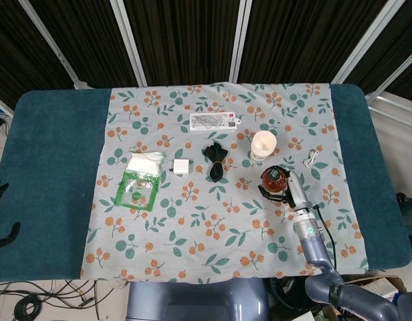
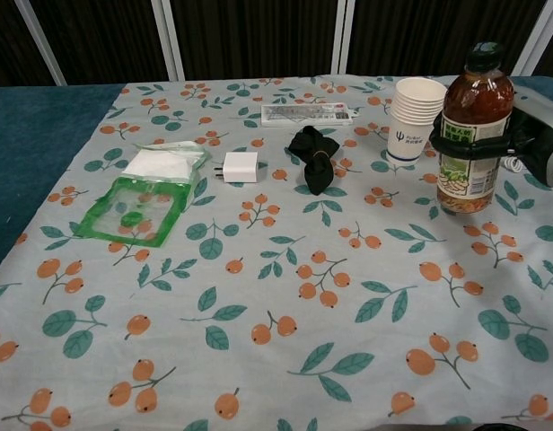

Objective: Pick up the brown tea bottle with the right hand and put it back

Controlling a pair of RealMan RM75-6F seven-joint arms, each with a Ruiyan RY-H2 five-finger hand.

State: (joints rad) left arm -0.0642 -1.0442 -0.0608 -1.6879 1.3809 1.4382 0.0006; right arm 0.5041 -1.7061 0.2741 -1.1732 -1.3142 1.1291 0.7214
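Note:
The brown tea bottle (image 1: 274,182) (image 2: 472,135) is held upright just above the floral cloth, just right of and nearer than the stack of paper cups. My right hand (image 1: 291,192) (image 2: 531,142) grips it from the right, dark fingers (image 2: 465,144) wrapped around its label at mid height. Its base is still a little above the cloth. My left hand (image 1: 0,214) shows only as dark shapes off the table's far left edge in the head view, too small to read.
Paper cups (image 1: 263,144) (image 2: 414,117) stand close behind the bottle. A white cable (image 1: 313,158) lies to the right. A black bundle (image 2: 314,166), white charger (image 2: 240,167), green pouch (image 2: 133,208) and flat packet (image 2: 306,114) lie to the left.

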